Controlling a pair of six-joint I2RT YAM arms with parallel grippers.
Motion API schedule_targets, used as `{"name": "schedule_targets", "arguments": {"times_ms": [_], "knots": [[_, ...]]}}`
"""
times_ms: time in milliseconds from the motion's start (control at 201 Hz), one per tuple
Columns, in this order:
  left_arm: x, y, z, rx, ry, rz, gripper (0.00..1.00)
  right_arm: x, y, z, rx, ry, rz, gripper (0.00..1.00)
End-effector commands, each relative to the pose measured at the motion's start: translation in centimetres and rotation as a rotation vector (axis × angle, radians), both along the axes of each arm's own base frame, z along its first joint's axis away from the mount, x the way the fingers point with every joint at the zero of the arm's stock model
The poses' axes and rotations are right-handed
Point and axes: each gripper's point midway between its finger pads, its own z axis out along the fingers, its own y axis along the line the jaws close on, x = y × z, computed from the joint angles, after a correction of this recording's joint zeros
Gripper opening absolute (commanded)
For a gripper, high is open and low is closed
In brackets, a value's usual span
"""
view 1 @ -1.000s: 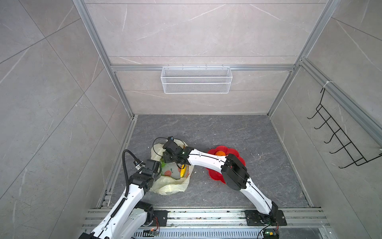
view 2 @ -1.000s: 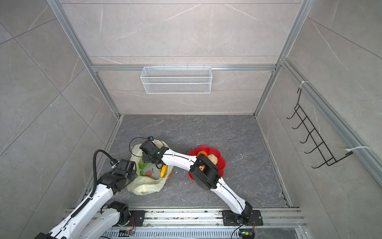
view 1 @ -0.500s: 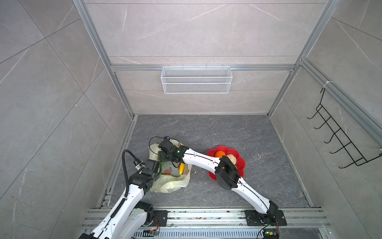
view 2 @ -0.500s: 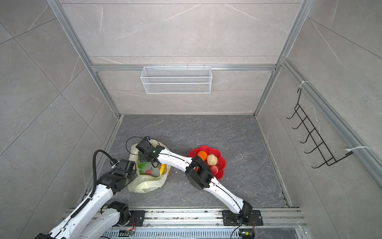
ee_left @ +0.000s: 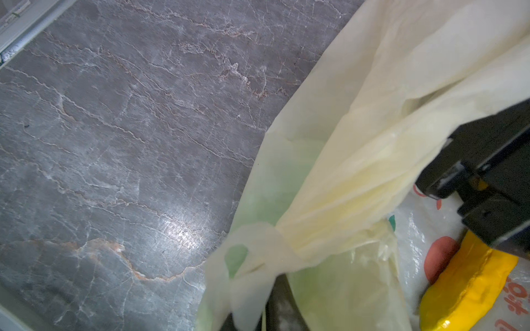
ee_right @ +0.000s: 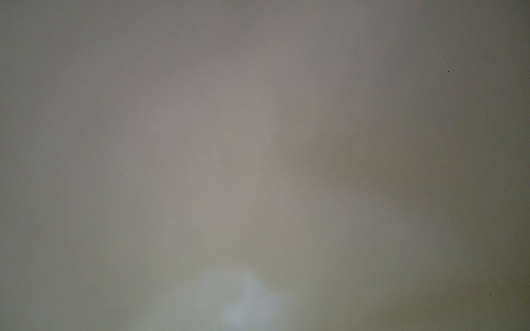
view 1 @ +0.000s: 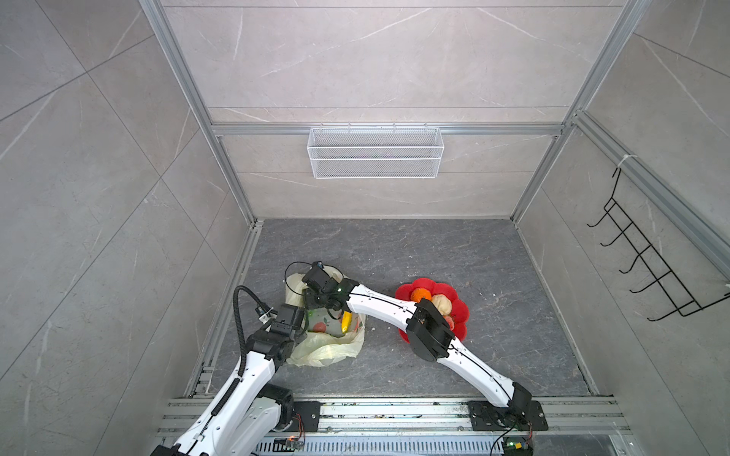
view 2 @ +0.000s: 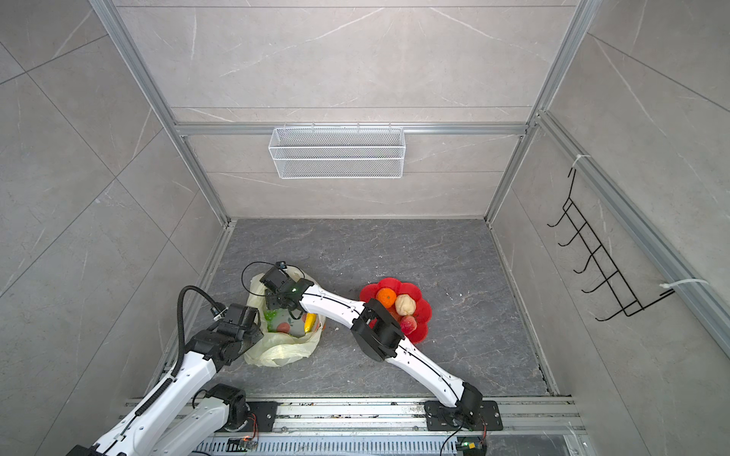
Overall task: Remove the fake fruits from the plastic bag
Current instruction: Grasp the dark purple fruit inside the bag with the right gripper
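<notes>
The pale-yellow plastic bag lies crumpled at the front left of the floor, its mouth up. My left gripper is shut on a bunched handle of the bag and holds it up. My right gripper reaches down into the bag's mouth, so its fingers are hidden. The right wrist view is a grey blur. A yellow banana and a green fruit lie inside the bag.
A red flower-shaped plate right of the bag holds an orange, a beige peach and a red fruit. My right arm's elbow hangs over the plate's near edge. Aluminium rails edge the floor.
My right gripper has shifted slightly left over the bag's mouth, and its elbow has swung left, uncovering more of the plate. The left arm has stayed still, holding the bag.
</notes>
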Motion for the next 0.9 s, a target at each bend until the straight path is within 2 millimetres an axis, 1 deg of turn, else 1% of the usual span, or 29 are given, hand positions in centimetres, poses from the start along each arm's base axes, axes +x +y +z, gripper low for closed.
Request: {"name": "schedule_targets", "arguments": {"times_ms": [0,60,109,124,134,144,149,174,214,279,333,353,423,533,597,771,891], "knots": [[0.0,0.2,-0.1,0.015,0.001,-0.004,0.09,0.7,-0.3,1.2,0.010,-0.017,-0.012,0.62],[0.0,0.3,-0.1,0.016,0.002,-0.004,0.09,0.3,-0.4,2.1,0.026,-0.016,-0.002,0.59],[0.0,0.3,-0.1,0.015,0.002,-0.001,0.09,-0.2,-0.3,3.2,0.046,-0.020,0.010,0.59],[0.0,0.3,-0.1,0.016,0.001,-0.001,0.09,-0.4,-0.4,3.4,0.049,-0.020,0.012,0.58],[0.0,0.2,0.0,0.014,0.000,-0.002,0.09,-0.5,-0.5,3.1,0.044,-0.017,0.014,0.59],[0.0,0.3,0.0,0.014,0.000,-0.001,0.09,-0.7,-0.5,4.3,0.058,-0.027,0.017,0.58],[0.0,0.3,-0.1,0.014,0.001,-0.001,0.09,-0.7,-0.5,4.5,0.060,-0.029,0.017,0.58],[0.0,0.2,0.0,0.014,0.001,-0.002,0.09,-1.1,-0.6,4.8,0.062,-0.032,0.024,0.58],[0.1,0.2,0.0,0.014,0.000,-0.004,0.09,-1.6,-0.7,6.0,0.070,-0.047,0.034,0.58],[0.2,0.2,0.1,0.014,-0.004,-0.004,0.09,-2.3,-1.1,6.9,0.073,-0.056,0.042,0.58],[0.2,0.2,0.1,0.014,-0.004,-0.005,0.09,-3.0,-1.7,7.2,0.070,-0.057,0.047,0.58],[0.2,0.2,0.2,0.014,-0.004,-0.006,0.09,-3.1,-1.8,7.7,0.080,-0.061,0.048,0.58],[0.3,0.2,0.2,0.015,-0.004,-0.007,0.09,-3.9,-2.6,7.9,0.077,-0.055,0.051,0.59],[0.4,0.1,0.4,0.014,-0.008,-0.010,0.09,-5.4,-4.2,7.5,0.066,-0.032,0.057,0.60],[0.4,0.0,0.4,0.009,-0.009,-0.012,0.09,-6.2,-5.3,7.1,0.061,-0.016,0.061,0.60],[0.9,-0.6,0.5,-0.014,-0.022,-0.037,0.09,-8.3,-8.7,7.1,0.036,0.010,0.057,0.61],[1.1,-0.8,0.6,-0.023,-0.031,-0.048,0.08,-9.5,-10.4,7.3,0.034,0.027,0.063,0.61]]}}
